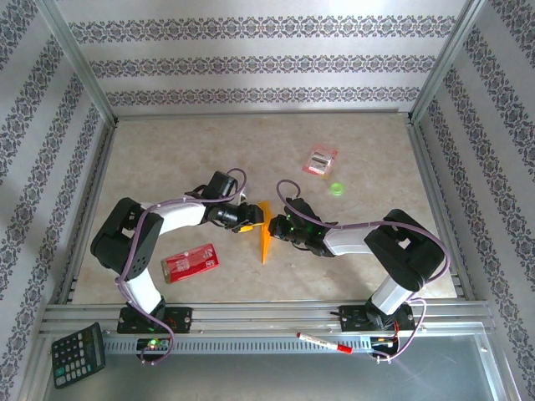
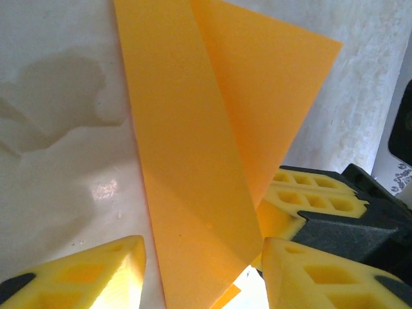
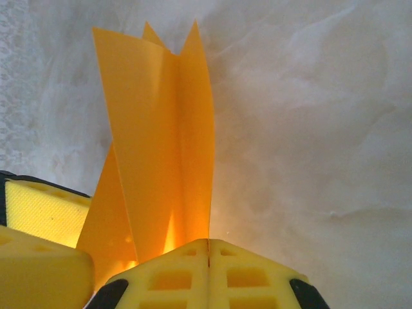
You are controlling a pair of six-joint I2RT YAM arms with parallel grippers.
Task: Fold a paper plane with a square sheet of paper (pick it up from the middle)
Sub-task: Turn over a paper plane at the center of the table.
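The square sheet of paper [image 1: 265, 235] is orange-yellow and folded into a narrow pointed plane shape, held on edge above the middle of the table. My right gripper [image 1: 273, 225] is shut on its fold, and the right wrist view shows its jaws [image 3: 208, 243] pressed together with the paper [image 3: 161, 129] rising out of them. My left gripper [image 1: 252, 219] faces it from the left. In the left wrist view its jaws [image 2: 203, 257] stand apart on either side of the paper's lower flap [image 2: 193, 161], with a gap beside the left finger. The right gripper's yellow fingers [image 2: 309, 193] show behind the paper.
A red packet [image 1: 190, 261] lies near the left arm's base. A pink-and-white packet [image 1: 321, 159] and a small green object [image 1: 336, 189] lie at the far right. A calculator [image 1: 77, 355] and a marker [image 1: 324, 342] rest on the near rail. Patterned walls enclose the table.
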